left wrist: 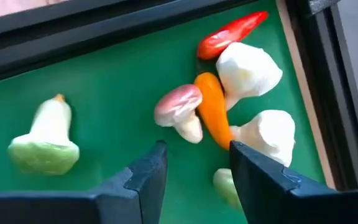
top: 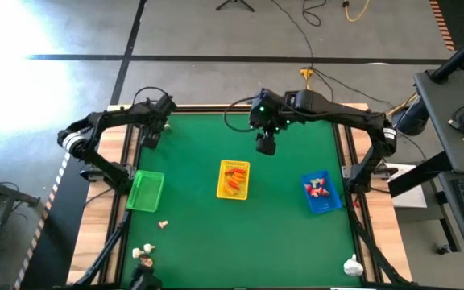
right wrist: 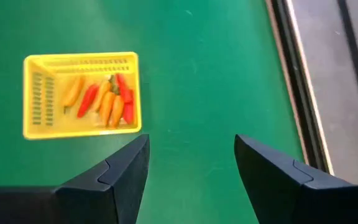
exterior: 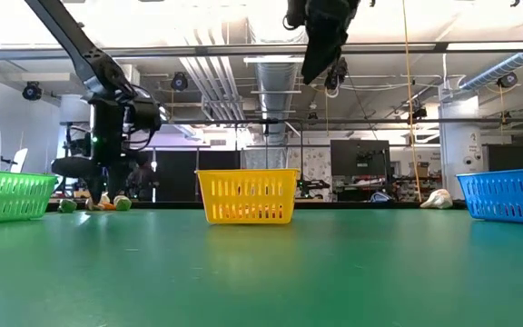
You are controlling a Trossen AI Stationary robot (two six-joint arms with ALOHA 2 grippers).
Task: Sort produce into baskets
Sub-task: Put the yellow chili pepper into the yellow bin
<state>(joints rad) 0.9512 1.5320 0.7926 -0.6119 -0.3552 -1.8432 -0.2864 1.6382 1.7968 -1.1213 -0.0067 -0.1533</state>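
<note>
Hovering low over the table's far-left corner, the left gripper (left wrist: 194, 168), fingers apart and empty, faces an orange piece (left wrist: 213, 109) lying lengthwise just ahead of its gap, while the right gripper (right wrist: 191, 165), also apart, hangs well off above the yellow basket (right wrist: 39, 96).

The left gripper (top: 150, 138) hides the produce beneath it from above; a pale piece (left wrist: 227, 186) sits half-hidden, perhaps garlic.

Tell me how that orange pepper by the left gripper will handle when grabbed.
The orange pepper looks smooth and tapered, so it may slip from the open left gripper. It lies against a mushroom and white pieces, so those will probably shift. It likely rolls if nudged.
</note>
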